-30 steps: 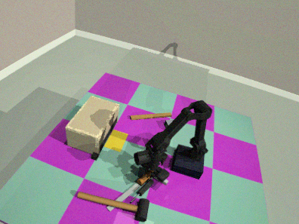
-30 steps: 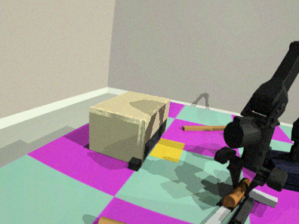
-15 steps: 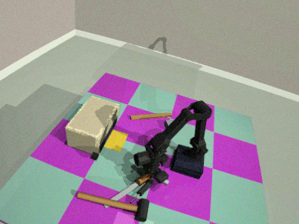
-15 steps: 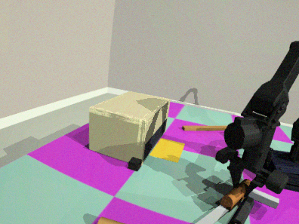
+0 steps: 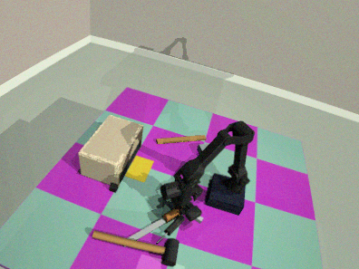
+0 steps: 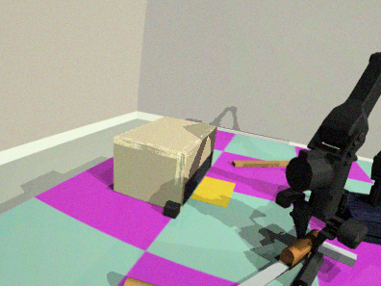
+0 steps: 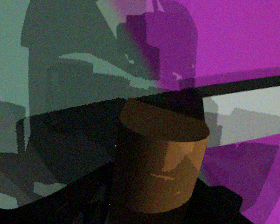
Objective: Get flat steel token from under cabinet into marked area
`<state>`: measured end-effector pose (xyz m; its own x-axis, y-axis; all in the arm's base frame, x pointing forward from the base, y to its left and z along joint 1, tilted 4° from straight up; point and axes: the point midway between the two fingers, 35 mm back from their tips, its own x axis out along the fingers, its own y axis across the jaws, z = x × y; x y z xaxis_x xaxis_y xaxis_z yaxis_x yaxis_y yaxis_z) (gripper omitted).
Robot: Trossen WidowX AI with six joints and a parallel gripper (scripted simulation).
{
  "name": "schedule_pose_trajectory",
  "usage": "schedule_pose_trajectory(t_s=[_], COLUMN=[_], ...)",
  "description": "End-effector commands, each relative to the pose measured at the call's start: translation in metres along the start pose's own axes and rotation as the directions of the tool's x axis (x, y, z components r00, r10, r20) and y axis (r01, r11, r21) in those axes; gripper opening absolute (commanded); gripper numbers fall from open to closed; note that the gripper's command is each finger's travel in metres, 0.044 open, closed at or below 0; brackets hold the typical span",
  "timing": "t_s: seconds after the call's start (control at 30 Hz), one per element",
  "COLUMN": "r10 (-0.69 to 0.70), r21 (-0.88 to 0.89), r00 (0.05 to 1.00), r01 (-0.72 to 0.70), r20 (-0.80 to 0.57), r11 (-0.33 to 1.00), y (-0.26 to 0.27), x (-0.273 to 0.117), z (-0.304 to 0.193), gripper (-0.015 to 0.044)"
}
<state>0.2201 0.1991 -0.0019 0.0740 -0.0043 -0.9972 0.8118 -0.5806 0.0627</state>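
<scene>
The cream cabinet (image 5: pixel 106 144) (image 6: pixel 149 169) stands at the left, with a dark slot strip low along its front. The yellow marked area (image 5: pixel 141 168) (image 6: pixel 216 192) lies in front of it. The steel token is not visible. My gripper (image 5: pixel 173 216) (image 6: pixel 300 252) (image 7: pixel 150 177) is shut on the orange-brown handle of a tool, in front and to the right of the cabinet. The tool's long pale blade (image 5: pixel 147 230) (image 6: pixel 265 274) points away from the fingers, toward the hammer's handle in the top view. Its height above the table is hard to tell.
A hammer with a wooden handle (image 5: pixel 129 244) and black head (image 5: pixel 170 252) lies at the front. A wooden stick (image 5: pixel 181 139) (image 6: pixel 260 164) lies behind. A pale grey bar (image 6: pixel 341 253) (image 7: pixel 245 115) shows beside the gripper. A black block (image 5: pixel 113 187) (image 6: pixel 171 209) sits at the cabinet's near front corner.
</scene>
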Motion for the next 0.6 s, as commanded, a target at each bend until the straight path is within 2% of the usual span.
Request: schedule_pose_trajectory(t_s=[0.0,0.57], r10=[0.007,0.007], r21=[-0.021,-0.157], r00=[1.000,1.000], r01=[-0.007,-0.007], r20=[-0.003,-0.003], r11=[1.000,0.988], y=[0.0017,0.0015], x=[-0.0007,-0.0007], z=[-0.0012,-0.0014], gripper=[0.0000,0.0000])
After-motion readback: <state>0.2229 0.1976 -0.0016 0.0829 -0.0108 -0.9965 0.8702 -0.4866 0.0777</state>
